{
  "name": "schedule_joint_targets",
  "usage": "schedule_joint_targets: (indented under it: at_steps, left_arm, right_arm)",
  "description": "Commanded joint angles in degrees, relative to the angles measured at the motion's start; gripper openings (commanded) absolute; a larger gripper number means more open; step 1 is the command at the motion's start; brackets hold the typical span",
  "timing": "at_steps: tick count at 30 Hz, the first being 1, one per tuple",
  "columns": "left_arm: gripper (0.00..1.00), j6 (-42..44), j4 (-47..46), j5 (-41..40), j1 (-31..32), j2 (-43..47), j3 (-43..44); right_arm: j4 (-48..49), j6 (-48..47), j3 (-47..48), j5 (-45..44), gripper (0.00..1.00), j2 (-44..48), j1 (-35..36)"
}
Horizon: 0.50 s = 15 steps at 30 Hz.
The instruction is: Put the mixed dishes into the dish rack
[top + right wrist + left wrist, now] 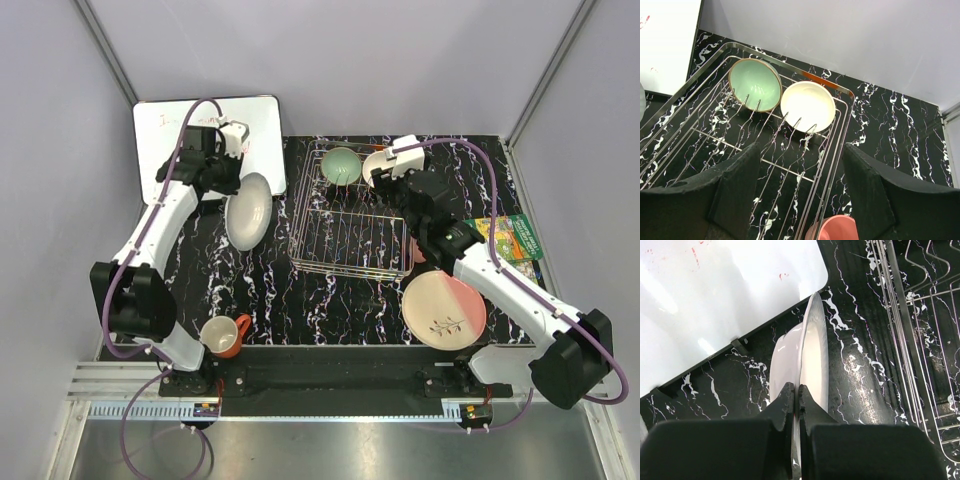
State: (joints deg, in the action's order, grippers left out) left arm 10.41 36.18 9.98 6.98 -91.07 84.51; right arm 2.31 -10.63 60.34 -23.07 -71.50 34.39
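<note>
My left gripper (pixel 233 188) (pixel 796 388) is shut on the rim of the white plate (pixel 248 210) (pixel 812 355), which it holds on edge between the whiteboard and the dish rack (pixel 350 240) (pixel 920 315) (pixel 790 165). A mint green bowl (pixel 341 166) (pixel 755 84) and a cream bowl (pixel 378 165) (pixel 807 106) stand at the rack's far end. My right gripper (pixel 388 183) (pixel 802 150) hangs open over the rack's right side, holding nothing. The small pink cup (pixel 837 229) sits just outside the rack's right rail. The pink-and-cream plate (pixel 443 309) and the orange mug (pixel 222 336) lie on the table near the front.
A whiteboard (pixel 205 125) (pixel 715 295) lies at the back left, close behind the held plate. A green book (pixel 510 238) lies at the right edge of the black marbled table (pixel 300 300). Grey walls close in the back and sides.
</note>
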Motion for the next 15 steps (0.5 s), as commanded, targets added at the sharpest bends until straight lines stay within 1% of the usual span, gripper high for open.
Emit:
schedule_joint_targets:
  at_steps: [1, 5, 8, 15]
  left_arm:
    - [0.0, 2.3, -5.8, -2.9, 1.8, 1.8, 2.2]
    - [0.0, 4.4, -5.5, -5.6, 3.5, 1.9, 3.0]
    - [0.0, 5.3, -4.2, -6.9, 4.3, 1.3, 6.7]
    - [0.0, 9.0, 0.3, -12.8, 6.6, -2.6, 20.2]
  right_arm:
    - [2.5, 0.5, -0.4, -1.9, 0.73, 2.3, 0.2]
    - [2.6, 0.7, -0.6, -2.1, 0.73, 2.4, 0.3]
    - [2.6, 0.8, -0.6, -2.2, 0.74, 1.9, 0.3]
    - [2.9, 1.1, -0.8, -2.2, 0.74, 2.2, 0.3]
